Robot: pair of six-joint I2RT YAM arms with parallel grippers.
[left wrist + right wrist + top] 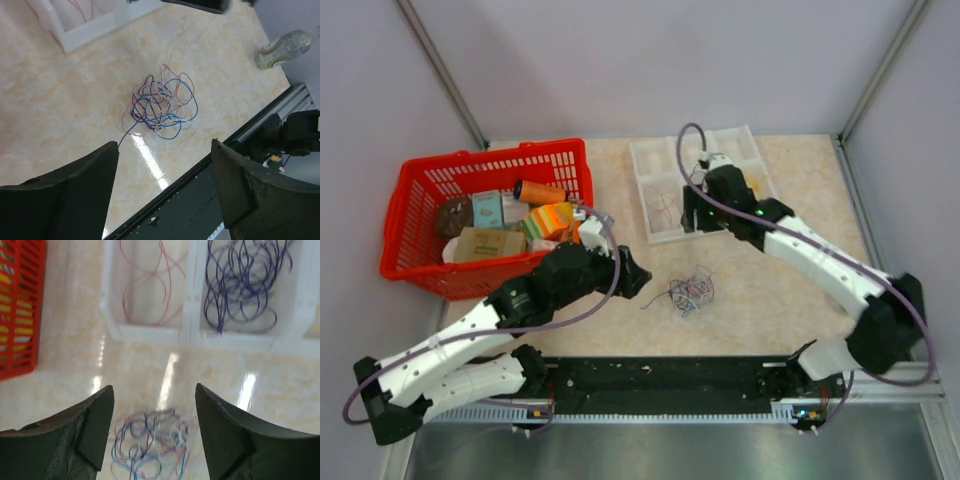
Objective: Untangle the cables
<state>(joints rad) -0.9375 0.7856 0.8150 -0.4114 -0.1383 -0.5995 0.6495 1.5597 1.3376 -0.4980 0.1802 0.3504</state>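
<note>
We see the cables [690, 292] lying in one loose knot of purple, blue, pink-red and pale strands on the table [790, 300], about mid-table in the top view. The left gripper [165, 142] sits at the knot's 9 o'clock, close by, jaws spread wide with nothing between them. In its wrist view one purple strand runs out toward 7 o'clock and reaches a fingertip; we cannot tell if they touch. At 12 o'clock the right gripper [152, 390] hangs over the near edge of the white tray [650, 170], its claw wide and empty too. One tray compartment holds pink-red wires [150, 285], its neighbour purple ones [242, 285]. At 10 o'clock stands a red basket [420, 190].
</note>
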